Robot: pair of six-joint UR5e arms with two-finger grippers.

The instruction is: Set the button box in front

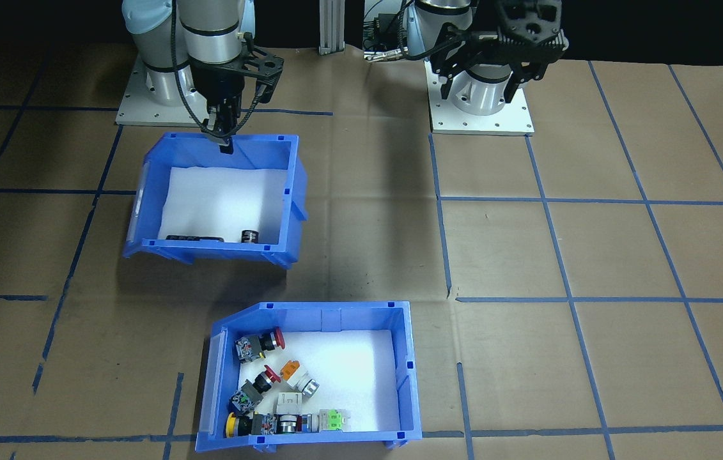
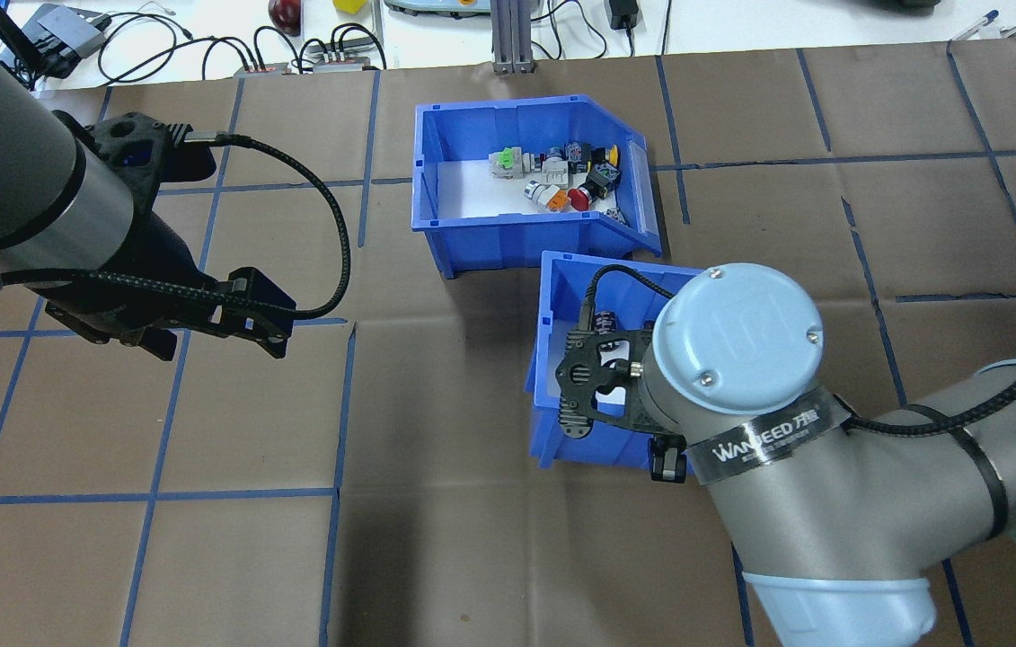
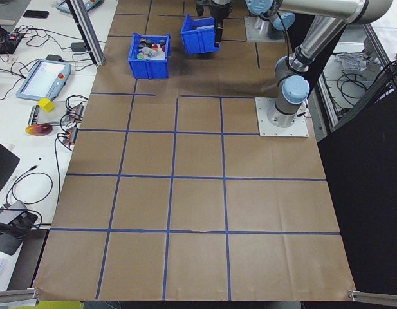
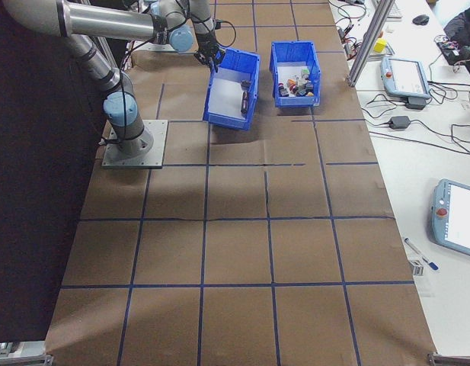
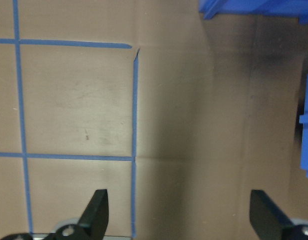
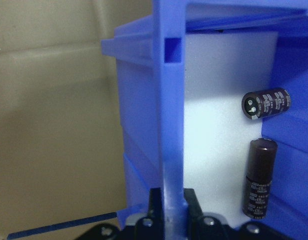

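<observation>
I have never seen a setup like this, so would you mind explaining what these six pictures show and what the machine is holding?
Two robot arms stand at a paper-covered table marked with blue tape. Four pictures come from fixed cameras around the table, two from cameras on the wrists. Two blue bins are in view: the button box, full of coloured switches, and the capacitor bin, holding dark cylinders. The right gripper pinches that second bin's wall, so the bin hangs tilted. The left gripper is open and empty above bare paper.
</observation>
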